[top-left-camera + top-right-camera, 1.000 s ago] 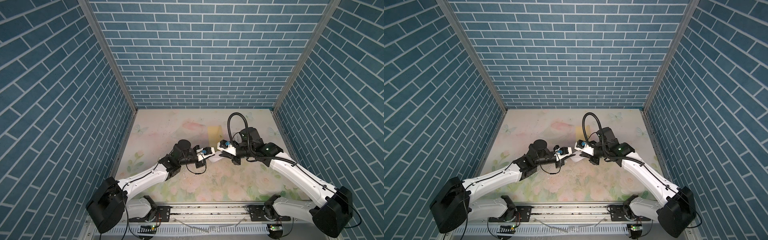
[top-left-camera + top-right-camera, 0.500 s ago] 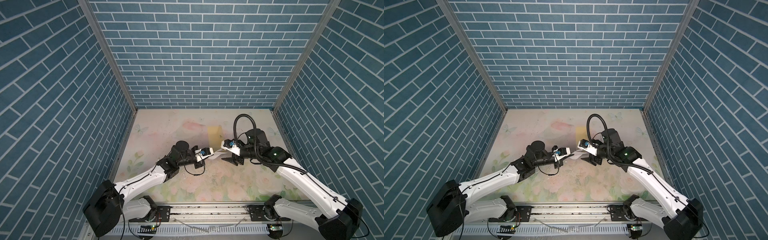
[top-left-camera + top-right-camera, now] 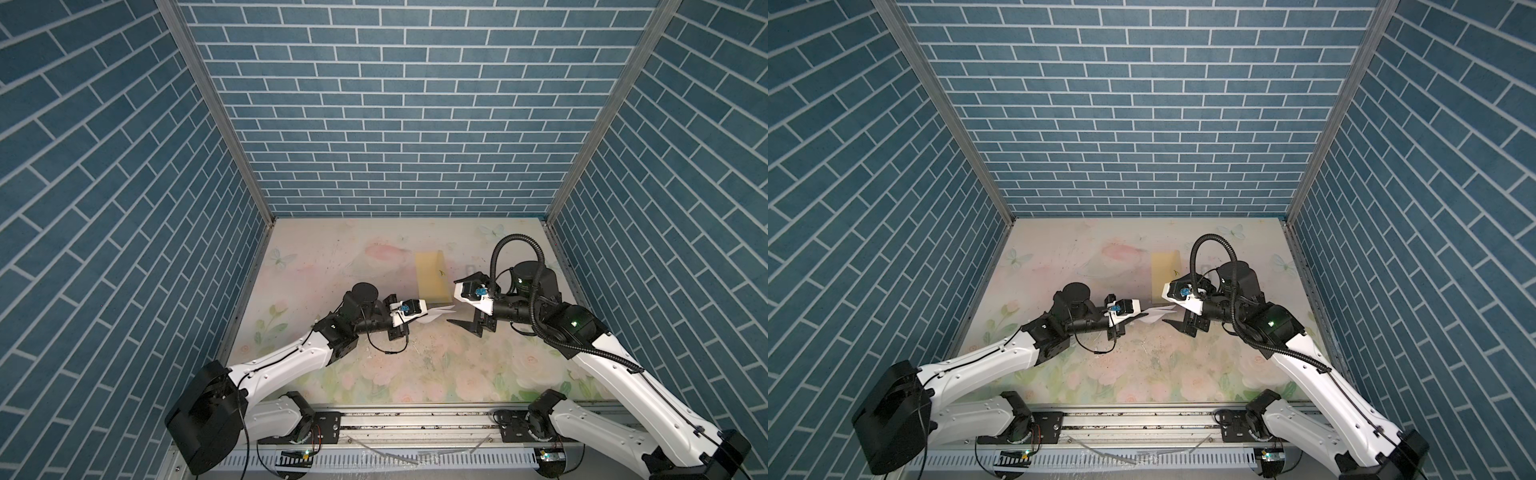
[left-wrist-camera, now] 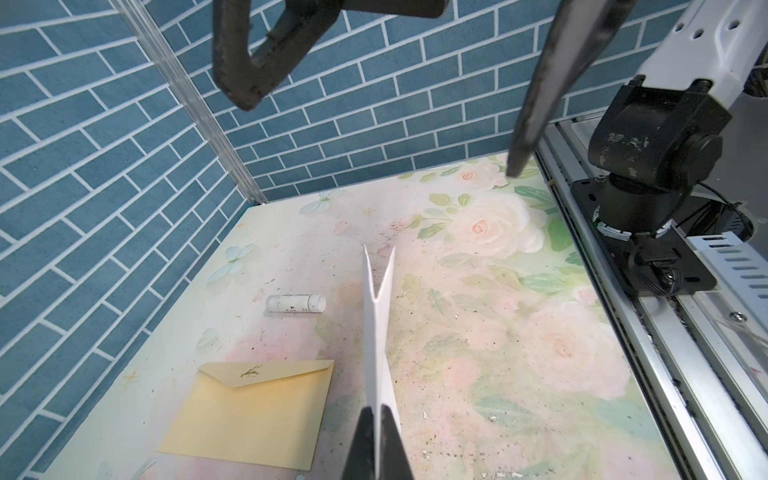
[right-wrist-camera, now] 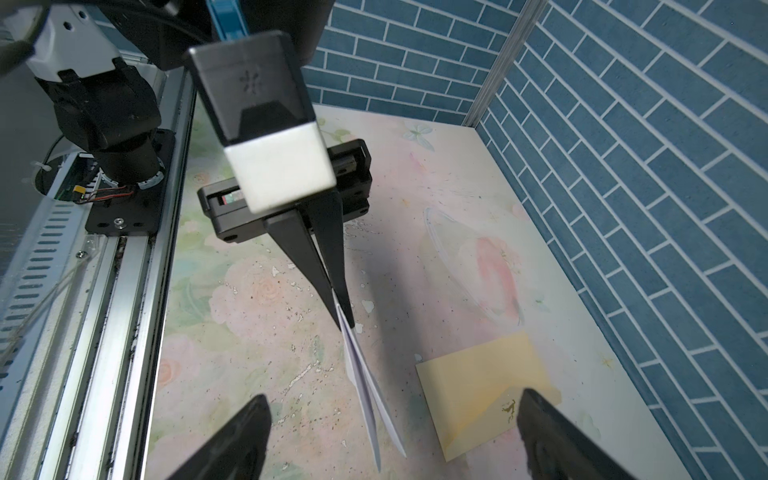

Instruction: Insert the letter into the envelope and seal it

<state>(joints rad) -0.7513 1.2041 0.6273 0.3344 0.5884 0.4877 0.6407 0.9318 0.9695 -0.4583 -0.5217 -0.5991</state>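
The letter is a folded white sheet held above the table near the middle. My left gripper is shut on one end of it, and the letter points away edge-on, its free end split into two leaves. My right gripper stands wide open just right of the free end. The letter hangs between its spread fingers without touching them. The yellow envelope lies flat behind the letter, flap closed, with a small dark mark.
A white glue stick lies on its side on the floral table beyond the envelope. Blue brick walls close in three sides. A metal rail carrying both arm bases runs along the front edge.
My right gripper has opened, let go of the letter and drawn back to the right. The left gripper keeps its hold on the letter in almost the same place.
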